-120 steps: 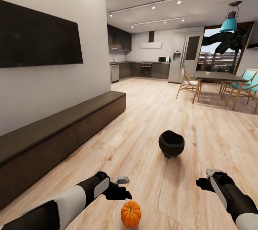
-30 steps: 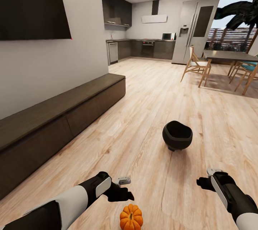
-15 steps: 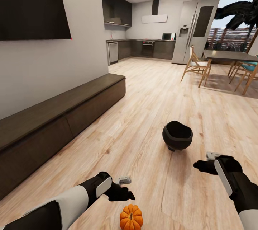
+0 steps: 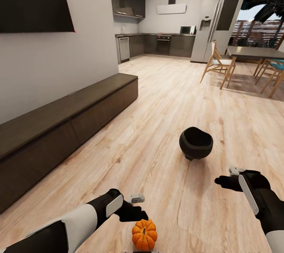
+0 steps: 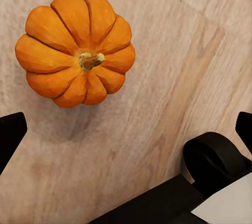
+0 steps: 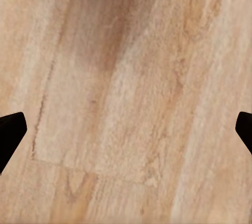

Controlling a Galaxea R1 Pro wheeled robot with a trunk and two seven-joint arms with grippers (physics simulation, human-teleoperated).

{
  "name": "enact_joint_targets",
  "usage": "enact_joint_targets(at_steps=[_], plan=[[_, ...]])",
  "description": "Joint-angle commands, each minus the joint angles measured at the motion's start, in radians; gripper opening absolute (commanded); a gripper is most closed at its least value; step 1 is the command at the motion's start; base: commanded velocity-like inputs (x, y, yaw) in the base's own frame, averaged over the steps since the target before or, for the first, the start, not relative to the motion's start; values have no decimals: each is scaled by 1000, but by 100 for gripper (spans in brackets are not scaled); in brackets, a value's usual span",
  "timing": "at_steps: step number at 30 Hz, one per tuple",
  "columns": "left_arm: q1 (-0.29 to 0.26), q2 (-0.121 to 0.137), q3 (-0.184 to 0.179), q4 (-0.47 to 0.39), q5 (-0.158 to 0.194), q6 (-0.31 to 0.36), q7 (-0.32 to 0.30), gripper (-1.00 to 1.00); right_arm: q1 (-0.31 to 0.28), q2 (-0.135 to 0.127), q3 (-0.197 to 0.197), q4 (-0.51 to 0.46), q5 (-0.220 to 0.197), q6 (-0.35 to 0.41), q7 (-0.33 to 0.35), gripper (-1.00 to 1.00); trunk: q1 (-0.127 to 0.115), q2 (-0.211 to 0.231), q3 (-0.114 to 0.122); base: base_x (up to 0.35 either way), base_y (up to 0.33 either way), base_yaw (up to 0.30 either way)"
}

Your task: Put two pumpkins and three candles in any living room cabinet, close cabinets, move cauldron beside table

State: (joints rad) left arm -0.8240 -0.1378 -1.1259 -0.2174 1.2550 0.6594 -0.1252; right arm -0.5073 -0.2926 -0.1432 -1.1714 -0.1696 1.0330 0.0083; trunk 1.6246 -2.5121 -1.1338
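Hovering with fingers spread and empty, the left gripper [image 4: 132, 214] is sitting nearer the pumpkin [image 4: 144, 235] — upright on the floor, just beside it at its 5 o'clock; the right gripper [image 4: 225, 182] — also spread — is hanging well apart.

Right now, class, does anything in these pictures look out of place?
Yes: a pumpkin and a black cauldron sit on the bare plank floor in the open room, an odd spot for both. Nothing looks spilled or broken.
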Motion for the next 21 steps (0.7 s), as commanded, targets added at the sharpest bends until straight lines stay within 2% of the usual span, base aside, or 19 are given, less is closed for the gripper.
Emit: enact_joint_targets(at_steps=[1, 7, 13, 21], plan=[[-1, 0, -3, 1, -3, 1, -7, 100, 0, 0, -1, -1, -2, 4, 1, 100, 0, -1, -5, 0, 0, 0], [-1, -1, -3, 1, -4, 2, -8, 100, 0, 0, -1, -1, -2, 4, 1, 100, 3, -2, -28, 0, 0, 0], [-1, -2, -3, 1, -6, -6, -4, 100, 0, 0, -1, 0, -2, 3, 1, 100, 3, -2, -28, 8, 0, 0], [-1, -9, -7, 1, -8, -10, 23, 100, 0, 0, -1, 1, -2, 2, 1, 100, 3, -2, -28, 186, 0, 0]])
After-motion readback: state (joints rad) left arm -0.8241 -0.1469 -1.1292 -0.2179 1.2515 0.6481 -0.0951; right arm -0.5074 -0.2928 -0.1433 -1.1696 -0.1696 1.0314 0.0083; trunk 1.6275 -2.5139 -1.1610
